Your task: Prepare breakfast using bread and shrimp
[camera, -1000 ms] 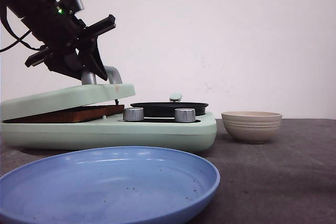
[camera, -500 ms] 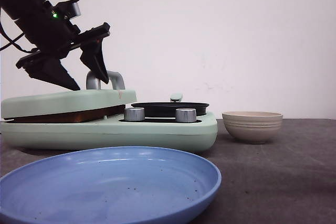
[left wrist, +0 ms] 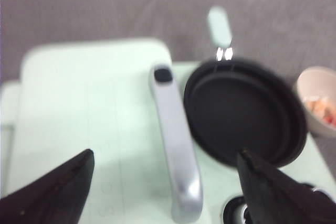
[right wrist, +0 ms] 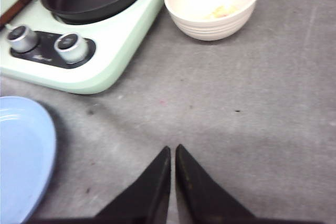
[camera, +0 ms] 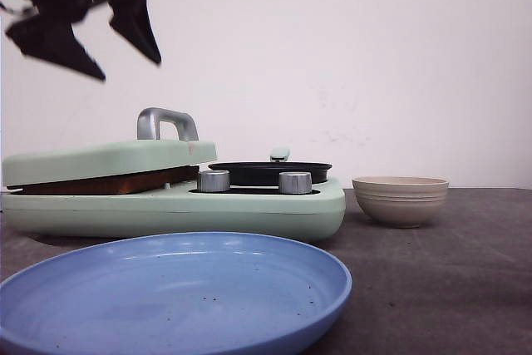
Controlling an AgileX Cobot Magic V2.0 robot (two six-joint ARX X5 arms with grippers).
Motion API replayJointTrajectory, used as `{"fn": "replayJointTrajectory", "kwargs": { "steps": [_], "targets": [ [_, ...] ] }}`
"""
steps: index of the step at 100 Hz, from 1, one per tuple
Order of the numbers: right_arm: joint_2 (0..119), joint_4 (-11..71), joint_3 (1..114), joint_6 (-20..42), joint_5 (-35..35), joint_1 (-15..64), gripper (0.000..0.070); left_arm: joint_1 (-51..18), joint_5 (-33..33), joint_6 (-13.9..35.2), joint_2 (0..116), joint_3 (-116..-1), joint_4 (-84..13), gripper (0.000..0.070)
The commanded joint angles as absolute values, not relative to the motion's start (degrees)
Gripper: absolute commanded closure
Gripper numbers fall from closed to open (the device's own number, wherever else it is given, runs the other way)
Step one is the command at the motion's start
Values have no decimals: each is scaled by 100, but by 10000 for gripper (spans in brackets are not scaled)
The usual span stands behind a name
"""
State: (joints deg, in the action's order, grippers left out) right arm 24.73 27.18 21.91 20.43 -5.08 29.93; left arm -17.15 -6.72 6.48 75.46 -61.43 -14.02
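Two grippers I see: left gripper (camera: pixel 106 42) spread wide above the lid handle (camera: pixel 167 121); right gripper (right wrist: pixel 172 157) pinched together, empty

Your left gripper (camera: pixel 125 51) hangs raised, jaws spread wide and empty; your right gripper (right wrist: pixel 172 153) sits pinched closed, empty.

The breakfast maker (camera: pixel 174 205) is a soft mint green all over, lid included, with a silver metal handle (camera: pixel 166 120) on top and two silver knobs (camera: pixel 253 181) sitting on a black panel. Its round pan (camera: pixel 269 171) is black. A brown strip shows in the gap under the lid. The plate (camera: pixel 166 293) is light blue with little dark specks. The bowl (camera: pixel 400 199) is cream with faint ridged bands. The tabletop (right wrist: pixel 252 108) is a mottled dark grey, and both hands, left (camera: pixel 120 47) and right (right wrist: pixel 173 156), are plain black.
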Motion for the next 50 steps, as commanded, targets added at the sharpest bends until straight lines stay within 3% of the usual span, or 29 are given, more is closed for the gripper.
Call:
{"fn": "replayJointTrajectory", "kwargs": {
  "steps": [1,7,14,29,50],
  "targets": [
    [2495,2650,2185,2112,-388,3024,603,-1682,-668,499,7450,-6257,-1367,210],
    [2495,2626,2185,2233,-263,3022,453,-1636,-668,499,7264,-6257,-1372,172],
    [2497,2624,2185,2403,-233,3017,353,-1603,-670,502,7087,-6257,-1372,172],
    [2517,2543,2204,2812,-84,2941,349,-1494,-939,543,6661,-6254,-1387,173],
    [3148,2250,2377,2875,381,2497,349,-1485,-1240,528,6082,-6184,-1557,178]
  ]
}}
